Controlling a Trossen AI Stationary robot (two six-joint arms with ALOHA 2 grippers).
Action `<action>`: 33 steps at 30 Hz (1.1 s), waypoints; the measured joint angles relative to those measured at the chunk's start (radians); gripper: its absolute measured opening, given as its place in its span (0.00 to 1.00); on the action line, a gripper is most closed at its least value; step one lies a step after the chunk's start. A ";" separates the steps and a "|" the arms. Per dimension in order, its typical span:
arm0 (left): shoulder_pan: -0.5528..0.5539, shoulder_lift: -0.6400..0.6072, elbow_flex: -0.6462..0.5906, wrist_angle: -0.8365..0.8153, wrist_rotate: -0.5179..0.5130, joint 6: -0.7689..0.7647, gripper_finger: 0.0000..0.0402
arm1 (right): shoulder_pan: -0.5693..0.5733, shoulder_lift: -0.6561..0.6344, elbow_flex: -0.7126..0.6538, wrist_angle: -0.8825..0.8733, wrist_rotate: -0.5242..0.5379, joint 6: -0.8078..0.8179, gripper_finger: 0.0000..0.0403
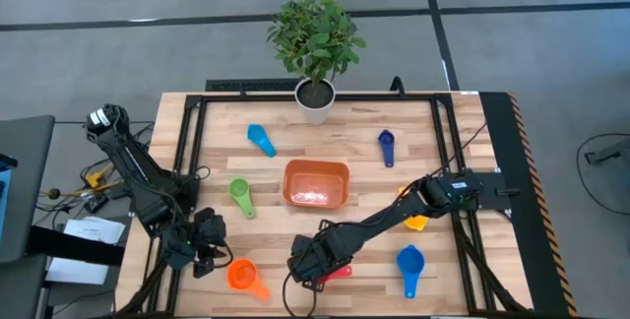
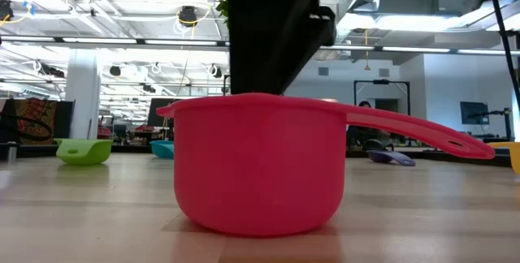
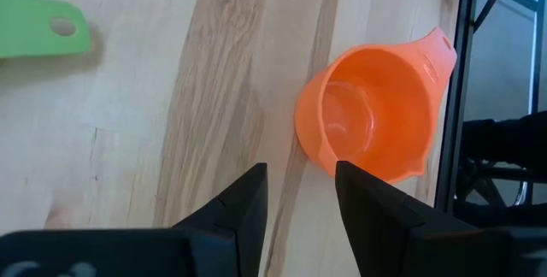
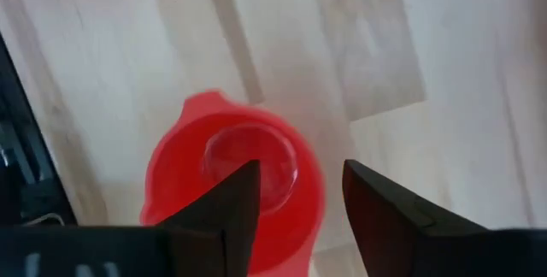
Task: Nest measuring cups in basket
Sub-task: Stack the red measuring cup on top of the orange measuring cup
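Observation:
The red measuring cup stands upright on its base near the table's front edge, its handle sticking out level. My right gripper hangs open over it, pointing down, with one finger over the bowl and the other outside the wall. My left gripper is open at the front left, just short of the orange cup. The orange basket sits mid-table. The green cup, light blue cup, navy cup, blue cup and yellow cup lie around it. My right gripper stands astride the red cup's wall, coming from above. I cannot tell whether either finger touches it. The cup rests on the table.
A white plant pot with a leafy plant stands at the far edge. Black frame rails run along the table's left and right sides. The right arm stretches over the yellow cup.

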 joint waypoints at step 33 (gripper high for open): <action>0.000 -0.001 0.000 -0.004 0.024 -0.032 0.32 | -0.023 0.057 -0.037 0.103 -0.062 0.057 0.13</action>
